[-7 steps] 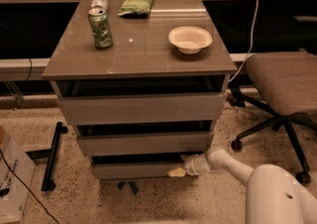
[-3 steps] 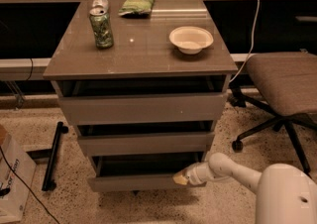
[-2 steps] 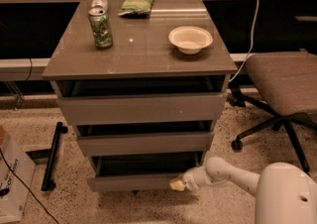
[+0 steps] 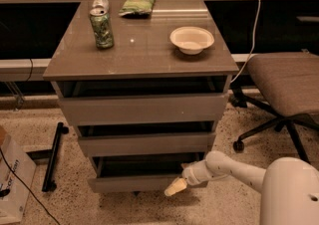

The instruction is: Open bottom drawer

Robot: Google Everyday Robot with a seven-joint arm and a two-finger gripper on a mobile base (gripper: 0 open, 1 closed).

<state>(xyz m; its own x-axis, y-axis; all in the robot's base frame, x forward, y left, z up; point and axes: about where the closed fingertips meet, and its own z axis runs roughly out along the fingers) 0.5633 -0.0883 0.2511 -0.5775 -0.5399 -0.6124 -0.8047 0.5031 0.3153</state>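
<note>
The bottom drawer (image 4: 134, 183) is the lowest of the grey-taupe cabinet's three. Its flat handleless front stands pulled out a little past the drawers above, with a dark gap showing behind its top edge. My gripper (image 4: 175, 187) is at the end of the white arm coming in from the lower right. Its cream tip sits against the right part of the drawer's front, at the bottom edge. The middle drawer (image 4: 144, 144) and top drawer (image 4: 142, 109) sit above it.
On the cabinet top (image 4: 144, 55) stand a green can (image 4: 101, 28), a white bowl (image 4: 192, 39) and a green packet (image 4: 137, 6). A brown office chair (image 4: 286, 84) is at the right. A black bar (image 4: 54, 157) and a cardboard box (image 4: 12, 184) lie on the floor at the left.
The bottom drawer has come out further toward me. My gripper has moved up a little.
</note>
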